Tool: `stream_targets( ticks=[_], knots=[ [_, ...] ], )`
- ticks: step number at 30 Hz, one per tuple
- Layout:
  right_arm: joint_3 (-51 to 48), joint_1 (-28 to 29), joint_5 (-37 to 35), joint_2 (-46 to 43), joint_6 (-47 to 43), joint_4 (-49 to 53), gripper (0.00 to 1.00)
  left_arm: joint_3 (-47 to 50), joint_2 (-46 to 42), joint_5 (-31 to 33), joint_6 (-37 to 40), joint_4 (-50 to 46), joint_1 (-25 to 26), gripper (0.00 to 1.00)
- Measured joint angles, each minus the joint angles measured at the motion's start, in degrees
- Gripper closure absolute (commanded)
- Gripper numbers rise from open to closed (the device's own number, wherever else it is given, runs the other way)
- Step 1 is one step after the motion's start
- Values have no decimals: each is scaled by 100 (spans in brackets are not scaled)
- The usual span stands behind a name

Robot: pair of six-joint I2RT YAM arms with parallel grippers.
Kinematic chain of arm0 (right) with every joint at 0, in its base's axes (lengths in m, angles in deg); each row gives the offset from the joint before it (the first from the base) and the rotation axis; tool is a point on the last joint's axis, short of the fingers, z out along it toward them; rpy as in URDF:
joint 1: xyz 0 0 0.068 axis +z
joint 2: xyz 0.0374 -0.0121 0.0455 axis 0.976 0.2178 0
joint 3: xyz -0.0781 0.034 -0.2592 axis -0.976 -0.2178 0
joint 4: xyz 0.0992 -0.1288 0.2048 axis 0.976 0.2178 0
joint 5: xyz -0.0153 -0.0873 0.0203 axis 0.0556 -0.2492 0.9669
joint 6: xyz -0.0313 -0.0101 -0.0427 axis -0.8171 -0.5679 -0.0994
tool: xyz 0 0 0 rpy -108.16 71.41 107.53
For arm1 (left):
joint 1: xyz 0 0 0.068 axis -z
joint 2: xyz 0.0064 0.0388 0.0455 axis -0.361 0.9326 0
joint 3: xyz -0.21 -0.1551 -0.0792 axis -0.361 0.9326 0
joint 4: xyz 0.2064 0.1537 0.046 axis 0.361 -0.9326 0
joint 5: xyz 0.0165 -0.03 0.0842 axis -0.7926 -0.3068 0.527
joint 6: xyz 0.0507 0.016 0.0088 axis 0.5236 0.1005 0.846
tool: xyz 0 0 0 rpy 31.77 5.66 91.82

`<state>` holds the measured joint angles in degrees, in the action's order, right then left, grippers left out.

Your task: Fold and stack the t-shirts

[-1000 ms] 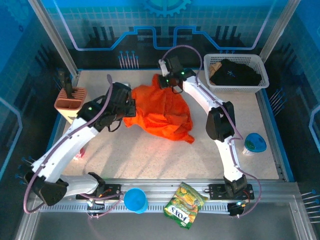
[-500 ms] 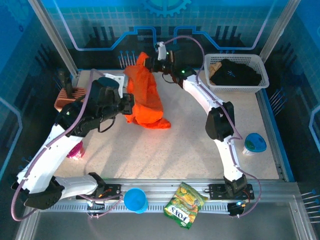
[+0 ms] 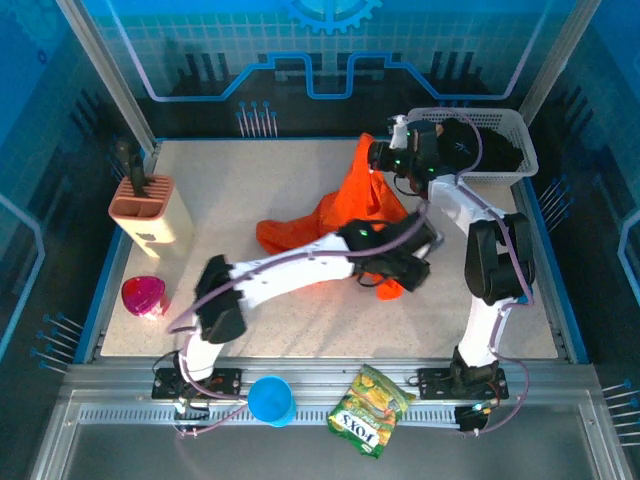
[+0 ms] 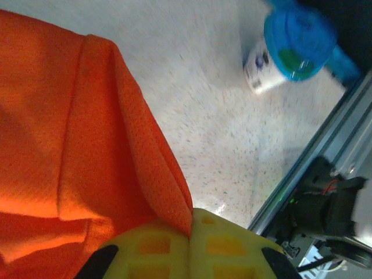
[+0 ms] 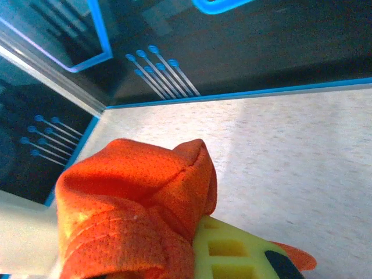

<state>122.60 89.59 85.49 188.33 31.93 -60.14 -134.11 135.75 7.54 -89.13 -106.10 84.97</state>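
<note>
I see the orange t-shirt [image 3: 375,195] hanging over the surface's right half: my right hand [image 3: 372,158] pinches its top near the far edge, my left hand [image 3: 395,280] pinches a lower fold nearer me

"How does the orange t-shirt [image 3: 368,195] lie?"

"It's plain bright orange, unfolded and crumpled. One bunched part is raised over the back right of the table [image 3: 240,185]. The cloth hangs down from there in loose folds, and a rumpled tail rests on the surface to the left."

"And the black t-shirt [image 3: 492,150]?"

"It sits heaped in the white basket [image 3: 510,172] at the back right corner, just beside the raised orange cloth."
</note>
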Motion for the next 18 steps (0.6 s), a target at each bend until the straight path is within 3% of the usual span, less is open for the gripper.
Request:
stream_targets(
  ticks=[1,5,9,11,14,18],
  knots=[
    [-61,-33,-9,-11,-118,24,100,-96,247,-55,-2,4,50,33],
    [-319,-52,-22,-11,-492,188,100,-197,732,-111,-48,-4,118,3],
    [-459,-85,-131,-11,-693,302,100,-192,605,68,-87,-11,101,1],
    [-461,-105,-254,-11,-767,393,87,-131,358,313,-83,-44,74,1],
    [-459,-127,-496,-11,-841,551,56,140,-295,693,-116,-190,-11,1],
    [-435,-136,-894,-7,-942,898,36,745,-1419,1099,-411,-435,-459,0]
  ],
)
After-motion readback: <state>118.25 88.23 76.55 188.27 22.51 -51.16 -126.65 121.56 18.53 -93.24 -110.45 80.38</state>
